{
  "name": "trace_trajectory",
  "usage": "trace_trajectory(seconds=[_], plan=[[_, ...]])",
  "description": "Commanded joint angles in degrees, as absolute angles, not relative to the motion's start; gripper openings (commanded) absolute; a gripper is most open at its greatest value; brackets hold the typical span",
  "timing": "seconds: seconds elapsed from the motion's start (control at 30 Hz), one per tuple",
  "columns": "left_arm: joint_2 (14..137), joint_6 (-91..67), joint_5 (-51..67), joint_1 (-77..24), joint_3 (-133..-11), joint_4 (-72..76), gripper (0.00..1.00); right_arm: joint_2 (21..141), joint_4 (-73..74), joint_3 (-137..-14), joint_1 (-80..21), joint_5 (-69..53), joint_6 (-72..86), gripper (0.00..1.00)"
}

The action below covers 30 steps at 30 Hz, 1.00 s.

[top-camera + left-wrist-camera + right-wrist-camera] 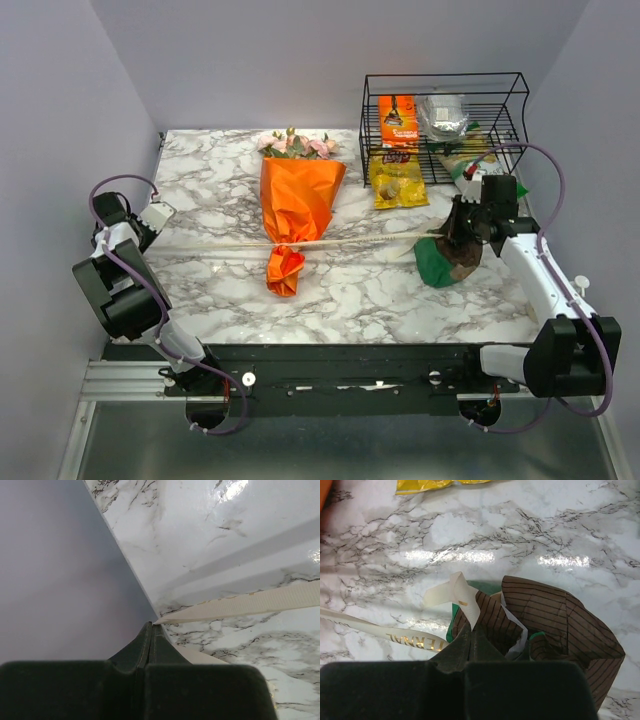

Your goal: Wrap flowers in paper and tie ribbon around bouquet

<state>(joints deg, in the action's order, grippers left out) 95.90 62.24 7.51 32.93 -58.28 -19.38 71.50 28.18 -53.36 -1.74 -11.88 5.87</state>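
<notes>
1. The left end effector (151,626) has its fingers pressed together, pinching one end of the ribbon (250,604) right at the tips, low over the left edge of the counter (210,525) and close to the wall.
2. The right end effector (471,630) is likewise pressed together on the ribbon's other end, and a short cream loop (451,591) curls up out of the tips. Gold lettering shows on the strip trailing away to the left.
3. Directly below the right end effector lies a crumpled brown-striped wrapper (560,625) with green beneath it.
4. Between the two arms the ribbon (350,241) runs as a nearly straight line across the counter, crossing the bouquet (300,200) at its narrow waist.
5. The bouquet lies mid-counter, with the flowers (295,144) toward the far wall, the orange paper (302,190) as a cone and its flared tail toward the arms.
6. At the far right stands a black wire basket (520,110) holding snack packets. A yellow packet (397,180) lies just in front of it.
7. The counter (400,300) is glossy white marble with grey veins, boxed in by plain pale lilac walls (330,50).
</notes>
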Motion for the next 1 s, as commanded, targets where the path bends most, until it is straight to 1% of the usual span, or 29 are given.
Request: trace_trajectory(seconds=[0.0,0.2,0.27,0.3,0.37,0.5,0.57,0.73,0.77,0.83,0.87,0.93,0.97], plan=[[96.2,64.8,2.4,36.0,-60.4,-14.8,0.00,72.2,29.3,-56.2,1.9,-9.1,2.1,0.00],[96.2,64.2,2.9,36.2,-61.0,-15.7,0.00,73.7,29.8,-57.7,2.0,-10.3,1.7,0.00],[95.1,63.6,4.6,35.9,-61.4,-19.0,0.00,73.5,30.5,-60.2,2.0,-12.5,1.3,0.00],[93.1,62.3,6.4,35.4,-61.7,-20.3,0.00,73.1,30.3,-61.0,1.8,-15.7,2.5,0.00],[90.6,58.8,10.8,32.9,-61.8,-23.3,0.00,72.1,27.8,-62.6,1.0,-18.9,3.8,0.01],[85.7,55.2,13.3,25.3,-60.9,-26.7,0.00,70.0,25.2,-65.6,-5.6,-20.0,4.7,0.01],[84.9,54.8,15.2,21.6,-60.2,-29.2,0.00,70.1,23.7,-66.4,-7.2,-21.8,5.2,0.00],[84.6,54.9,17.3,17.5,-61.1,-34.7,0.00,70.9,23.2,-67.7,-10.6,-23.2,7.0,0.01],[84.7,55.3,18.7,17.3,-62.9,-38.0,0.06,70.8,22.0,-67.4,-10.8,-23.6,7.4,0.01],[84.9,57.7,23.3,16.5,-65.2,-42.3,0.27,70.7,20.8,-67.0,-11.2,-25.0,8.4,0.00],[85.1,58.9,24.5,16.1,-67.8,-47.3,0.38,70.7,20.5,-66.8,-11.4,-25.3,8.6,0.01],[85.3,62.1,27.7,14.1,-69.6,-51.2,0.50,70.9,20.0,-67.0,-12.0,-25.9,8.8,0.01],[85.1,63.8,28.7,13.1,-70.8,-55.3,0.61,71.2,19.9,-67.0,-12.1,-26.2,8.9,0.01]])
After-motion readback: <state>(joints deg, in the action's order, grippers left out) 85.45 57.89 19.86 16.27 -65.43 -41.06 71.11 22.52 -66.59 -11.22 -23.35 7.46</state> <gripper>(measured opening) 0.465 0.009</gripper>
